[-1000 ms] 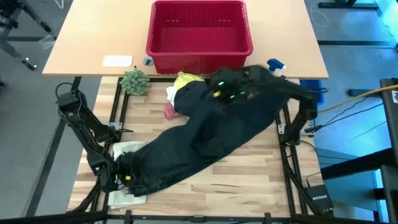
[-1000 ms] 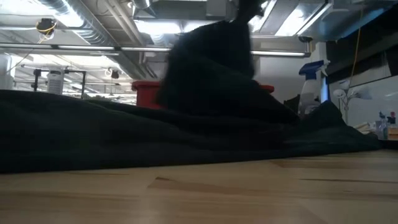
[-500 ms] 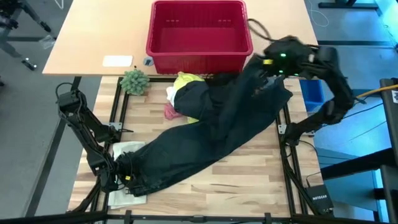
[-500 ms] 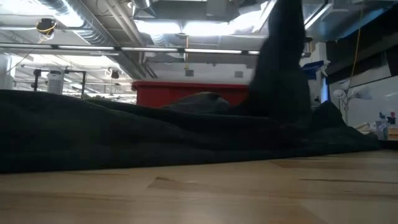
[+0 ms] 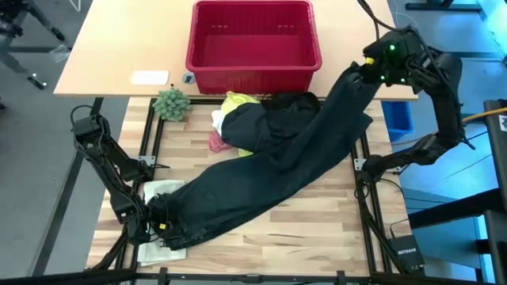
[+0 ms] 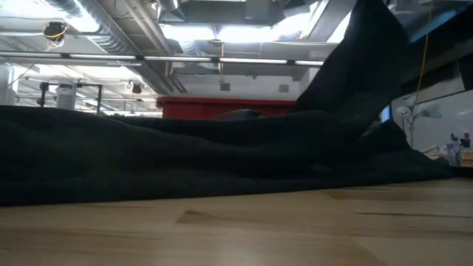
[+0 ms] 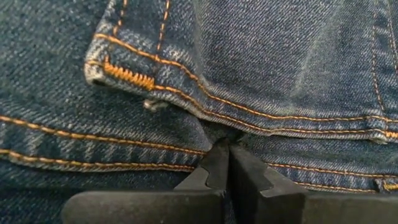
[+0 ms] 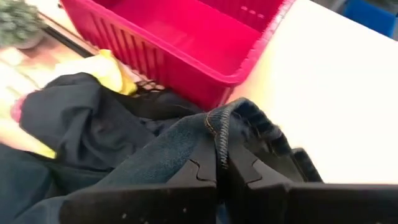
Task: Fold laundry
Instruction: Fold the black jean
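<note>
The left gripper (image 5: 162,226) sits at the 7 o'clock corner of the table (image 5: 317,229), jaws closed on the waistband end of the dark trousers (image 5: 261,178); the left wrist view shows the fingertips (image 7: 217,168) pinching blue denim just below an orange-stitched seam. A small white cloth (image 5: 162,190) lies under that end, partly covered. At 11 o'clock stands a small green plant (image 5: 171,103), and beside it, toward 12 o'clock, the yellow T-shirt (image 5: 238,101) and a pink cloth (image 5: 216,142) lie bunched against the trousers, just in front of the red basket (image 5: 253,36) on the rear table. The trousers run diagonally from 7 o'clock up to 2 o'clock, where the right gripper (image 5: 372,67) holds the leg hem, jaws closed on it; the right wrist view shows the stitched hem folded over the fingertips (image 8: 249,168). Compared with one second ago, the right gripper has moved from over the middle of the garment outward and upward past the table's 2 o'clock corner, and the leg that was heaped near the basket is now drawn out into one long band, lifted clear of the table at its far end in the low view. This appears to be the stretching step: the trousers are nearly extended and flattened, but no fold has been made yet.
</note>
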{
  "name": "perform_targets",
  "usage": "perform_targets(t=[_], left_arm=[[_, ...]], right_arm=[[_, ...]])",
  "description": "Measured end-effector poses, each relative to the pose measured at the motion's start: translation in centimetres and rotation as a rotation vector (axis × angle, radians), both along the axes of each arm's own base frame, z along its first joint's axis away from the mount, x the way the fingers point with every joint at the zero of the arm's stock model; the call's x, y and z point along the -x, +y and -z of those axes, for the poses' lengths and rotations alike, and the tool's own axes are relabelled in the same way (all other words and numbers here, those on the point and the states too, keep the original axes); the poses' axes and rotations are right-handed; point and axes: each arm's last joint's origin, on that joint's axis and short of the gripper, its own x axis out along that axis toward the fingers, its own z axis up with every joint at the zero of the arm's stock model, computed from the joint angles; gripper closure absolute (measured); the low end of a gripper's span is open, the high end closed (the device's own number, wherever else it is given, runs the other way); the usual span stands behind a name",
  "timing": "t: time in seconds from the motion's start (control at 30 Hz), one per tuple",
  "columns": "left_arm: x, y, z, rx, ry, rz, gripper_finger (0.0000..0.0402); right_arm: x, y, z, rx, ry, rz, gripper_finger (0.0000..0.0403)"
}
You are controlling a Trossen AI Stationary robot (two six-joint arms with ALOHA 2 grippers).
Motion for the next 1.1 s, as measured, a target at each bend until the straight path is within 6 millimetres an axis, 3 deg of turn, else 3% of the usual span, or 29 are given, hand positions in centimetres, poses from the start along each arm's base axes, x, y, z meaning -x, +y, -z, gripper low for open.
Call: perform_targets(t=[0.43,0.63,0.77,1.1], left_arm=[[0.0,0.0,0.0,0.000,0.000,0.000,0.0401],[0.0,0.0,0.0,0.000,0.000,0.000,0.0402],[0.0,0.0,0.0,0.002,-0.001,-0.002,0.0401],[0.0,0.0,0.0,0.005,-0.005,0.001,0.0401]], right_arm=[[2.2,-1.6,0.0,0.006,0.033,-0.074,0.0403],[2.1,-1.5,-0.1,-0.011,-0.043,-0.303,0.0403],[2.3,-0.6,-0.4,-0.027,-0.123,-0.376,0.0403],[6.1,4.8,-1.5,0.136,-0.098,-0.207,0.0403]])
